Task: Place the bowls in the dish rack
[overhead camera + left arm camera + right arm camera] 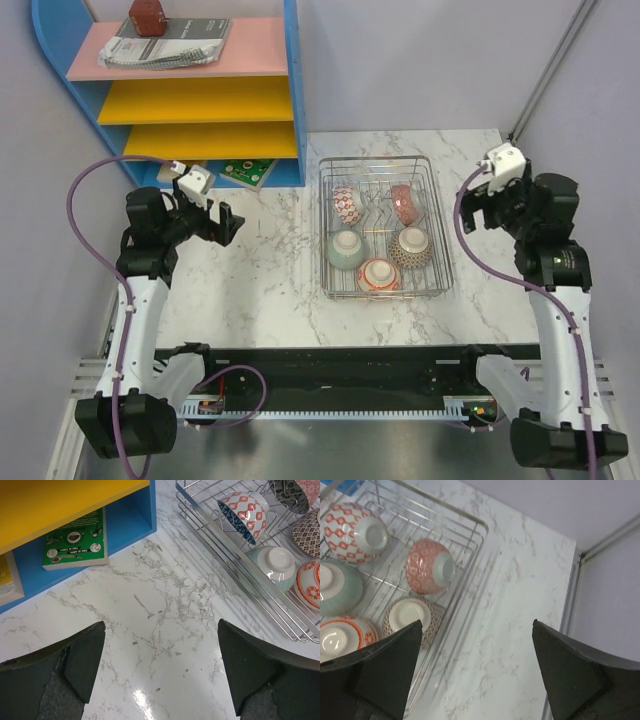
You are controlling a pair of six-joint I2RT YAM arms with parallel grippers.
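Note:
The chrome wire dish rack (pixel 375 160) stands on the marble table, right of centre. Five bowls sit in it: a red-and-white diamond bowl (pixel 346 205), a red patterned bowl (pixel 403 203), a pale green bowl (pixel 346 249), a beige mesh bowl (pixel 411 247) and an orange-ringed bowl (pixel 379 275). My left gripper (pixel 228 222) is open and empty over bare marble left of the rack (pixel 220 545). My right gripper (pixel 478 212) is open and empty just right of the rack (pixel 470 522). The right wrist view shows the red bowl (pixel 427 566) and the mesh bowl (pixel 410 617).
A blue shelf unit (pixel 292 90) with yellow and pink shelves stands at the back left. A green book (pixel 248 170) lies on its bottom shelf, and a folded newspaper lies on top. Walls close in on the right and at the back.

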